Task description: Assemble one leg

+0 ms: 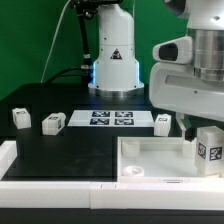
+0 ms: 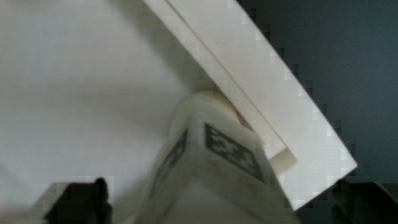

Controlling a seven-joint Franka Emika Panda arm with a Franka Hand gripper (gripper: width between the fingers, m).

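The hand's open fingers are around the stubby white leg (image 1: 211, 155), its black-and-white tag showing.

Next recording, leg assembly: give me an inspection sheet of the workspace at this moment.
Surface: black table with a white border along the front.
Job's things: leg by the gripper, at the white tray-like part's end on the exterior view's right. Three others are loose on the table: leftmost leg, second leg, leg beside the marker board.
Clutter: nothing seen; marker board lies flat.
Grippers: gripper directly above that leg; fingers open around it.
Cables: dark cable hangs beside the robot base.
Surroundings: green backdrop.
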